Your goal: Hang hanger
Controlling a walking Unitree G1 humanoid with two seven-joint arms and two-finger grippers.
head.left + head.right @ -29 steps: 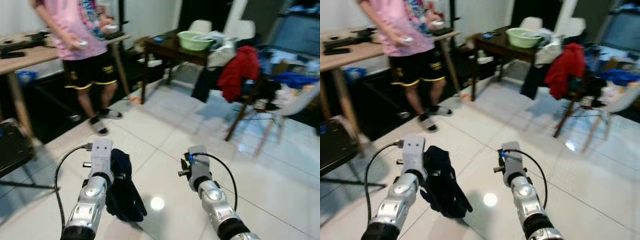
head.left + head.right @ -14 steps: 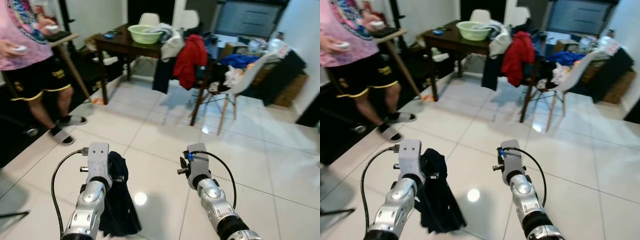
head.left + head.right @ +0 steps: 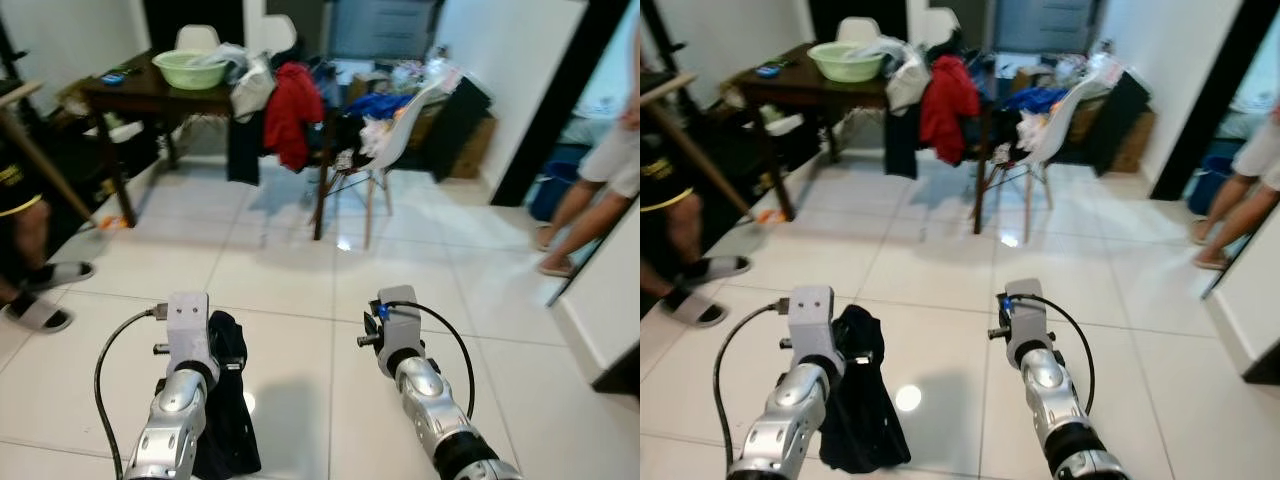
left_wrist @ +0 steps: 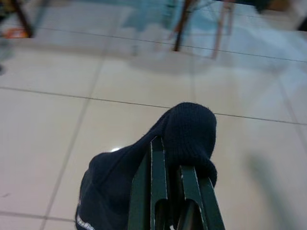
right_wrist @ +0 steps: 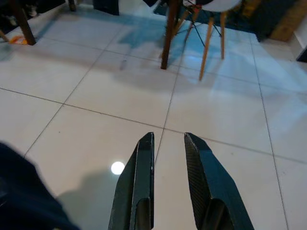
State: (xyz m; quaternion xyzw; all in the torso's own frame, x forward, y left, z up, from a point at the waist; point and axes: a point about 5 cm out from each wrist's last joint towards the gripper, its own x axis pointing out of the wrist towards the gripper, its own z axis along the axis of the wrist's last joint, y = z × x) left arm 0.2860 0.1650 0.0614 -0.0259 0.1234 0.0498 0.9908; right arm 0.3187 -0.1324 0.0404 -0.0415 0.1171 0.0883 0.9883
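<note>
Two claws over white floor tiles (image 3: 290, 290): left (image 4: 175, 158) pinching dark garment (image 4: 144, 167), right (image 5: 168, 143) spread.

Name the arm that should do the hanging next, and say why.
Left, probably. The left gripper is already shut on the dark garment, which hangs beside that arm above the tiled floor. The right gripper is open and holds nothing, so it could steady things. No hanger can be made out.

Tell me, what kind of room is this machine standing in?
Most likely a lived-in home dining or living area: glossy white floor tiles, a dark wooden table holding a green plastic basin, and clothes heaped over white chairs.
</note>
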